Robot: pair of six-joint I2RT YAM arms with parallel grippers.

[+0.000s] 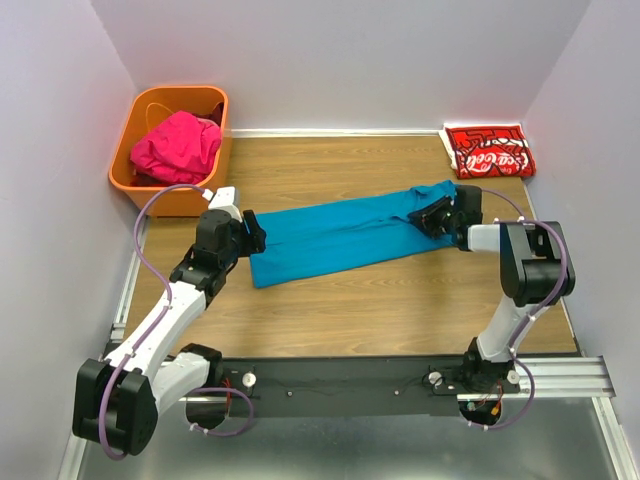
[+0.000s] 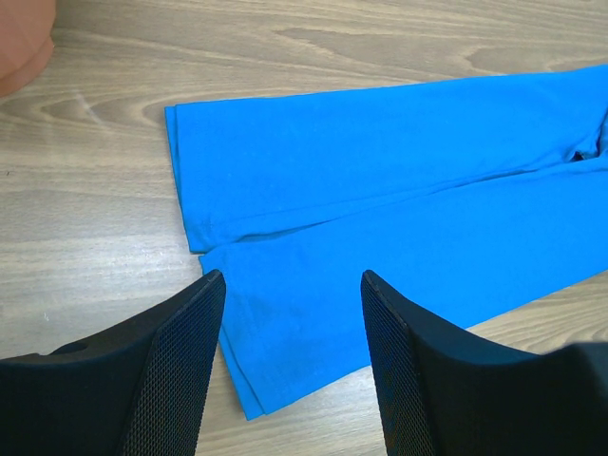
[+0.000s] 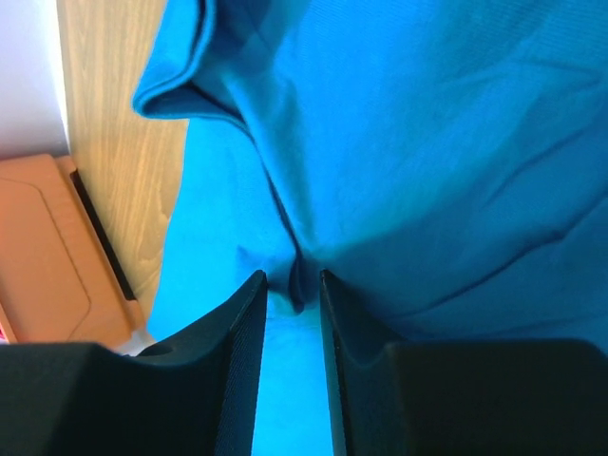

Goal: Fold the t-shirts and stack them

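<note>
1. The plain teal-blue t-shirt (image 1: 340, 235) lies flat on the wooden worktop (image 1: 380, 310). It is folded lengthwise into 1 long strip. The strip runs from the left-centre area toward the right edge, and its right end lies slightly farther back than its left end. In the left wrist view, 2 lengthwise panels of the teal-blue t-shirt (image 2: 380, 161) lie side by side, and their left ends form a stepped edge.

2. The left gripper (image 1: 255, 232) is positioned at the left end of the strip. In the left wrist view the left gripper (image 2: 290, 280) has its jaws spread wide, with the near-left corner of the cloth visible between them. The fingertips are above the cloth, not touching it.

3. The right gripper (image 1: 432, 215) is positioned at the right end of the strip. In the right wrist view the right gripper (image 3: 291, 277) has its jaws narrow, with a raised crease of the teal-blue t-shirt (image 3: 427, 142) between the tips.

4. The red t-shirt with white script (image 1: 488, 152) lies folded in the far right corner of the worktop.

5. The magenta-pink t-shirt (image 1: 178, 145) lies bunched inside the orange plastic basket (image 1: 180, 90) in the far left corner.
</note>
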